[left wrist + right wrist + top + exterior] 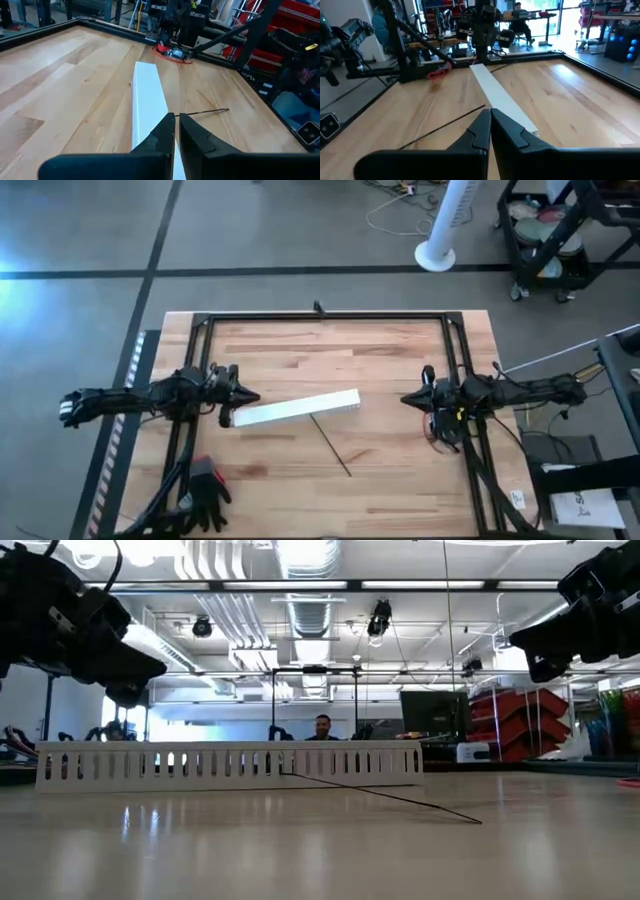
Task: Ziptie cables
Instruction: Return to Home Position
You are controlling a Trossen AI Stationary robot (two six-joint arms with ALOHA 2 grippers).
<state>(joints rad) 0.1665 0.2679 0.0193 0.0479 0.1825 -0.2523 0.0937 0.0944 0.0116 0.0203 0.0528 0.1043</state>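
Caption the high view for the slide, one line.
Overhead view: left claw and right claw face each other across the closed white duct, a thin dark strand trailing from it.

Light butcher-block wooden table (400, 370) with a black rail frame (320, 316) along its back and sides. White cable duct (295, 409) lies flat near mid-table, lid closed, slightly angled. Thin dark strand (330, 445) runs from under the duct toward the front edge, lying on the wood. Black glove (207, 483) at front-left corner. Small red loop (172, 54) near the right-side rail.
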